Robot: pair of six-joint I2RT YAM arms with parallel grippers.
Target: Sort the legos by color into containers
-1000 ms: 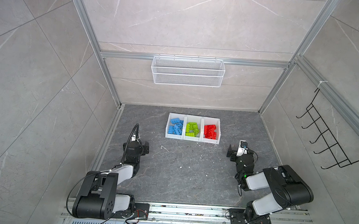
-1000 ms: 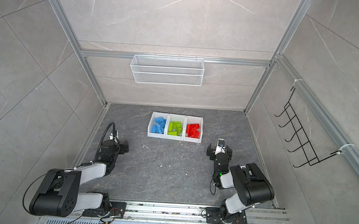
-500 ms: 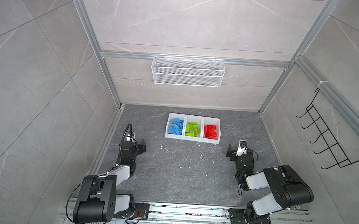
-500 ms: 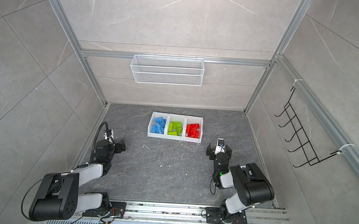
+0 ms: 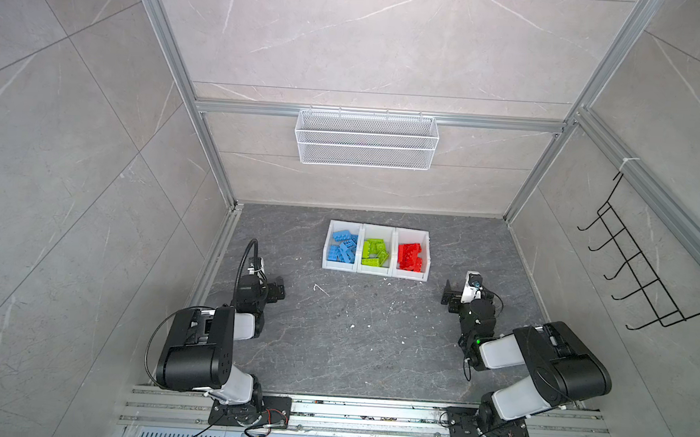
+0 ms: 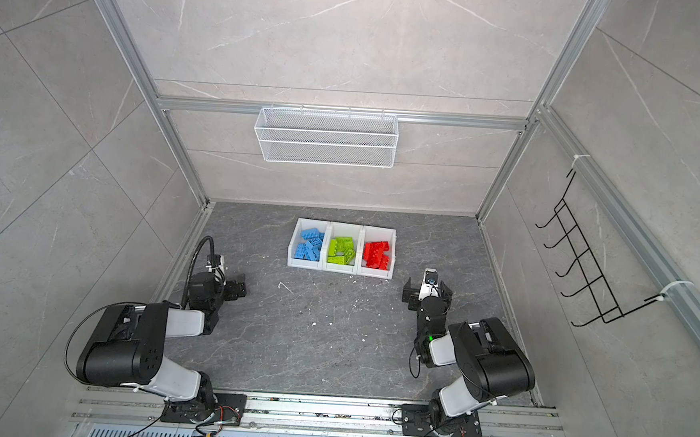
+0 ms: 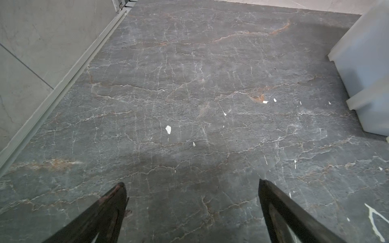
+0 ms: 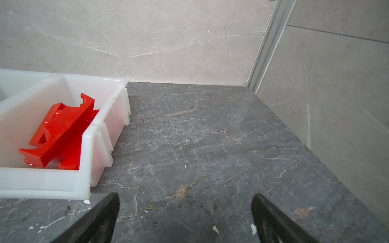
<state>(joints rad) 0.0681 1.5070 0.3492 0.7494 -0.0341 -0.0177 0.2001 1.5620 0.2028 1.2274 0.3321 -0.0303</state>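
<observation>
1. In both top views: legos (image 5: pixel 374 252) are lying in the containers (image 5: pixel 374 272), with blue, green and red kept apart. The row's long axis is running crosswise, ahead of both pincers. Left pincer (image 5: pixel 277 288) and right pincer (image 5: pixel 468 294) are hovering spread, pinching nothing.
2. Left wrist: left pincer (image 7: pixel 191 183) is gaping over the table (image 7: pixel 189 94). The containers (image 7: pixel 368 63) are sitting ahead, to its right.
3. Right wrist: red arch piece (image 8: pixel 61 128) is leaning in the end container (image 8: pixel 113 109), ahead-left of the right pincer (image 8: pixel 185 194), with its long axis pointing away from it.
4. Judgement: sorting is looking finished. The next move is calling only for a check for strays.

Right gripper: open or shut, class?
Open. The right gripper has its fingertips wide apart, with only bare tabletop between them.
</observation>
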